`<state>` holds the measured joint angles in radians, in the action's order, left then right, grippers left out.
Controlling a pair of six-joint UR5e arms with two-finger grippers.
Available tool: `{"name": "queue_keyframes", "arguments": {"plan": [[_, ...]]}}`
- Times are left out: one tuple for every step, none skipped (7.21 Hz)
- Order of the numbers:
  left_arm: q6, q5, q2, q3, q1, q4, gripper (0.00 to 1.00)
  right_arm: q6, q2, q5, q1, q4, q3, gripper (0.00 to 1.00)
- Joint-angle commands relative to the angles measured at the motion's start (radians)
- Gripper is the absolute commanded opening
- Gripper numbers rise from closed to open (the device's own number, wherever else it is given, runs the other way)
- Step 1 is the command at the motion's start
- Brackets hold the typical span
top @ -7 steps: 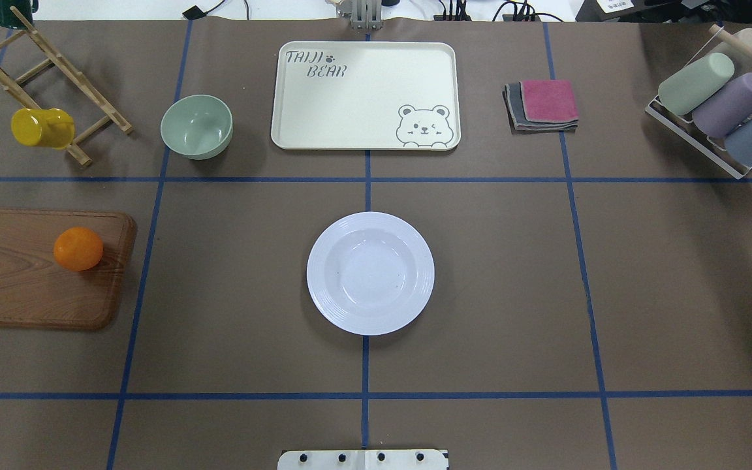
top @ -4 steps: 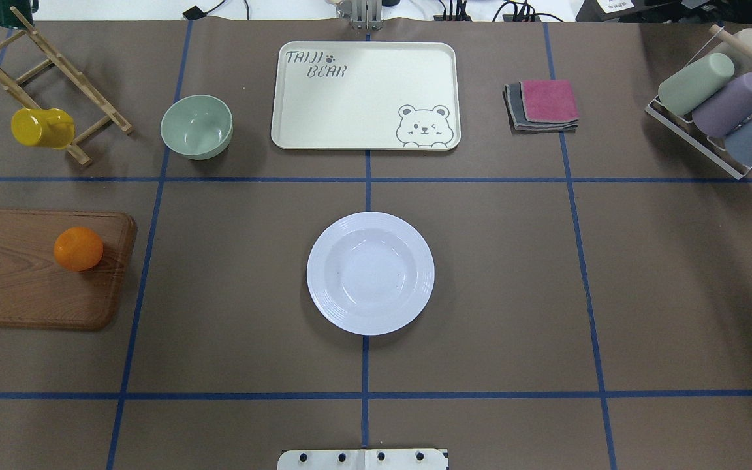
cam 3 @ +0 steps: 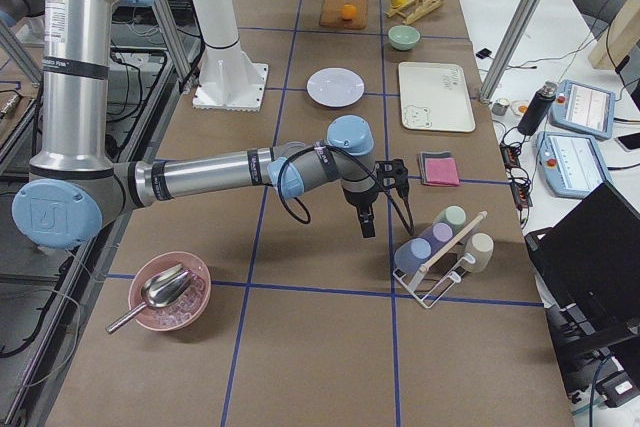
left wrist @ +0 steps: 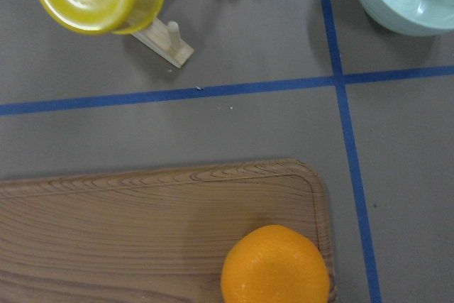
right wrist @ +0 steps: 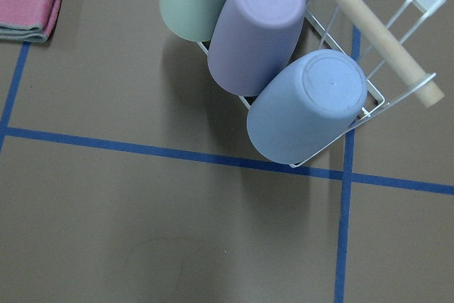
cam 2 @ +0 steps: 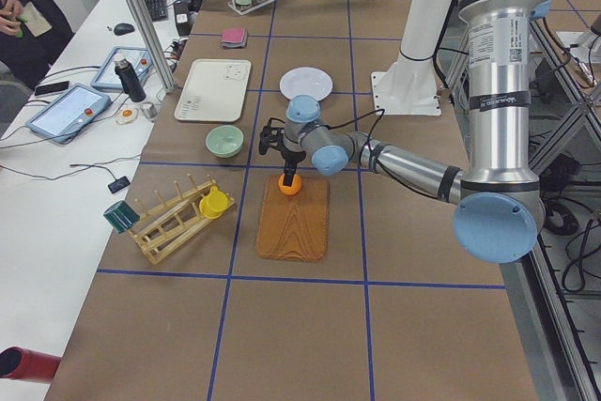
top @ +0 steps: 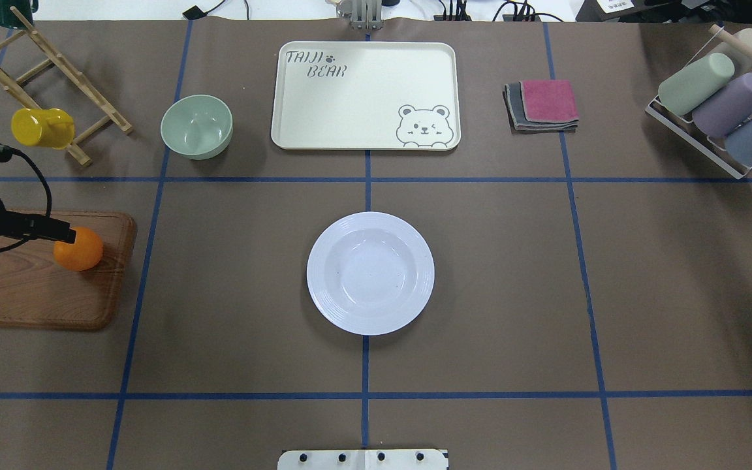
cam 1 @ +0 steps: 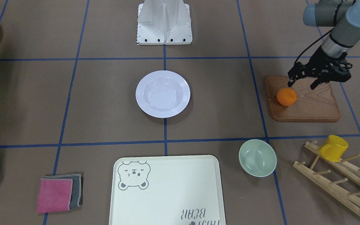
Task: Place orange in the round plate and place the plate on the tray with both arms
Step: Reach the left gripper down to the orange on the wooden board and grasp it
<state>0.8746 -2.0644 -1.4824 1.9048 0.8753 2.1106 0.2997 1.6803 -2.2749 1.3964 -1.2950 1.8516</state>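
orange (top: 78,249) sits on wooden board (top: 17,294), apart from round plate (top: 324,274).

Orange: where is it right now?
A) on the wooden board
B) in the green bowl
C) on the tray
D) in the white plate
A: the orange rests on the wooden board, near one edge, and the round plate is empty.

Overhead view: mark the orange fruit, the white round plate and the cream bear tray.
small round orange fruit (top: 82,253): overhead view, its exposed lower right.
glossy white round plate (top: 370,274): overhead view, centre of its well.
pale cream rectangular tray (top: 366,98): overhead view, bare middle.
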Motion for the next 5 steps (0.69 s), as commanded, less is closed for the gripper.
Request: {"name": "queue_keyframes", "arguments": {"plan": [[0.018,0.046,-0.01,-0.018,-0.07,0.003,0.99,-0.001,0.001,0.0,0.001,0.0,0.001,1.0],[0.014,0.047,-0.015,-0.03,-0.071,0.003,0.99,-0.001,0.001,0.0,0.0,0.0,0.001,1.0],[0.011,0.059,-0.016,-0.035,-0.071,0.003,0.99,-0.001,0.001,0.0,0.0,0.0,0.001,1.0],[0.006,0.063,-0.035,-0.064,-0.071,0.003,0.99,-0.001,0.001,0.0,0.0,0.0,0.001,1.0],[0.006,0.07,-0.073,-0.107,-0.071,0.005,0.99,-0.001,0.001,0.0,0.001,0.0,0.001,1.0]]}}
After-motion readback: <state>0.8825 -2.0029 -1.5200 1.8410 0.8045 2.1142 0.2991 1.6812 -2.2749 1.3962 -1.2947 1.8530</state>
